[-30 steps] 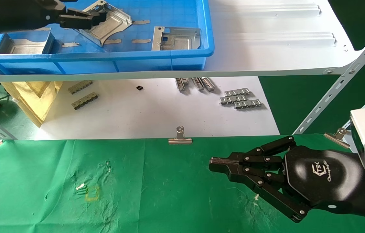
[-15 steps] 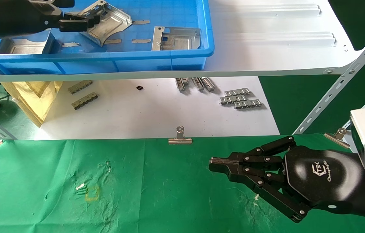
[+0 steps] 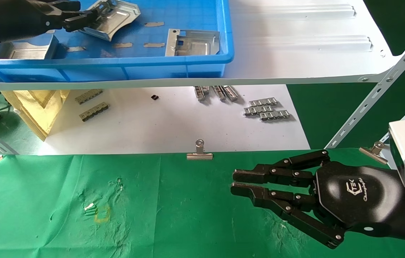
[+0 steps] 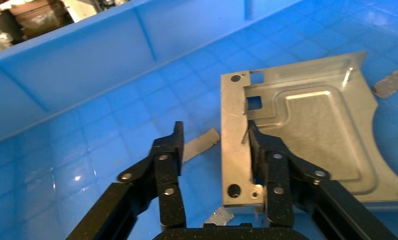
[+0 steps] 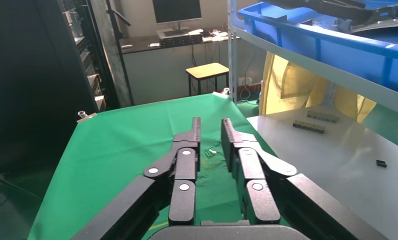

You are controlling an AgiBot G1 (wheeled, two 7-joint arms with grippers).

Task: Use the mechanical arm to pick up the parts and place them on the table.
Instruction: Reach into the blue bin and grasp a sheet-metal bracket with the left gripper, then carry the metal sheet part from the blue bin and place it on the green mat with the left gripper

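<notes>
Early stage: no part lies on the green tabletop yet. The left hand is inside the blue bin on the white shelf, its fingers spread; one finger touches the edge of a silver part, which appears tilted, and no firm pinch is evident. Two other parts remain in the bin. The right hand hovers over the tabletop, slightly parted, empty.

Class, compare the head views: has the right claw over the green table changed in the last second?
Yes. The right claw has not travelled relative to the binder clip, but its fingers have parted from shut to slightly open.
</notes>
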